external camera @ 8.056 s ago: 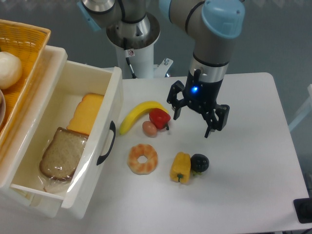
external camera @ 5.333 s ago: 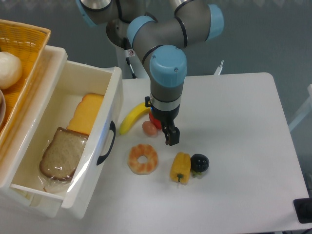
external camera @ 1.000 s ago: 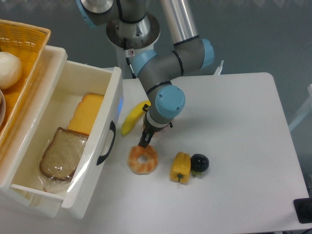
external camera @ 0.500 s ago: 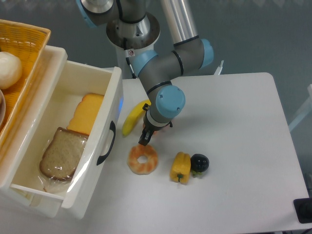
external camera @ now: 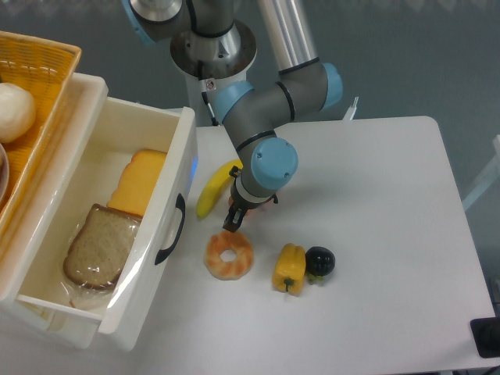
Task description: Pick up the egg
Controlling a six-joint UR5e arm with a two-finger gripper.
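One gripper [external camera: 233,219] was seen, lowered to the table [external camera: 375,234] under the blue wrist joint of the arm [external camera: 266,164]. Only one dark fingertip [external camera: 232,222] could be made out, just above the shrimp ring; the rest was covered by the wrist, so how far the jaws were parted, and whether anything was gripped, could not be told. The egg was partly visible beside the banana; the rest of it was covered by the wrist and gripper.

On the table, one yellow banana [external camera: 211,191] was partly seen, its right end hidden behind the wrist. One orange shrimp ring [external camera: 229,255] was placed just below the fingertip, apart from it. To the right of the ring one yellow pepper [external camera: 289,267] was set, touching one dark round fruit [external camera: 319,260].

At the left, one white drawer [external camera: 168,234] with a black handle [external camera: 174,229] stood open. Two things lay in it: one slice of cheese [external camera: 138,183] and one slice of bread [external camera: 99,247] in clear wrap. Beyond it, one wicker basket [external camera: 43,70] held one white ball [external camera: 16,111].
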